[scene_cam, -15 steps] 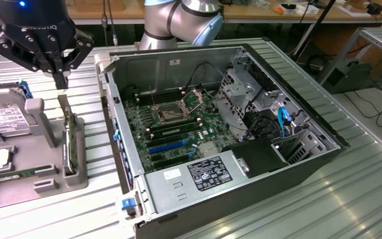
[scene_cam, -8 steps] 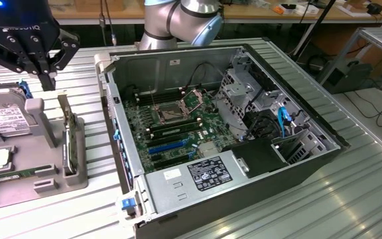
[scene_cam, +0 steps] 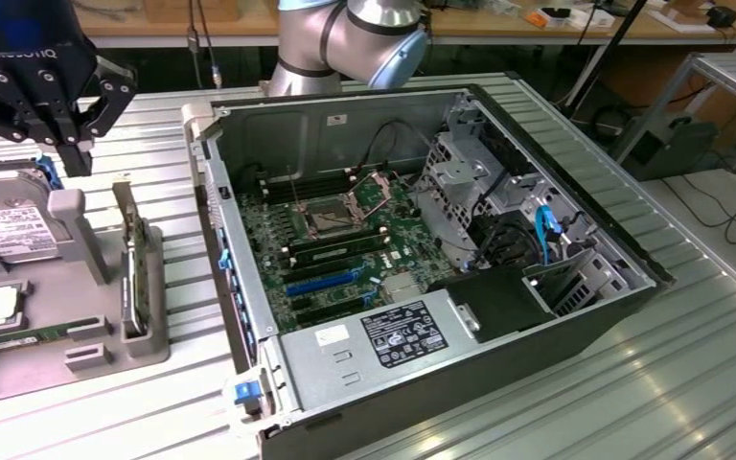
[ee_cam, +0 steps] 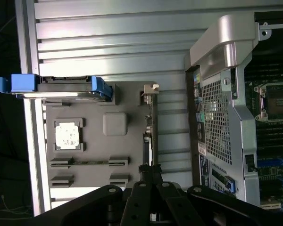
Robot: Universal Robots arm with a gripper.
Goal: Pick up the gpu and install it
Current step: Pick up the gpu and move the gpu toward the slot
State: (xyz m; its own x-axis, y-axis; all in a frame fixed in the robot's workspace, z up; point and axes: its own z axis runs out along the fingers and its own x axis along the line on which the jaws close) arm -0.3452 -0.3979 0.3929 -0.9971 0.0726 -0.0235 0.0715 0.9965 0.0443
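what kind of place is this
Probably a robotics lab or test bench for computer assembly: a robot arm stands behind an open computer case on a ribbed metal table, with a grey tray of parts beside it.

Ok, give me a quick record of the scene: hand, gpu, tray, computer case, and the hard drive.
hand: shut, holding nothing, above the gpu
gpu: standing on edge in the grey tray, not yet picked up
grey tray: beside the computer case
computer case: open, motherboard exposed
hard drive: standing on edge in the tray
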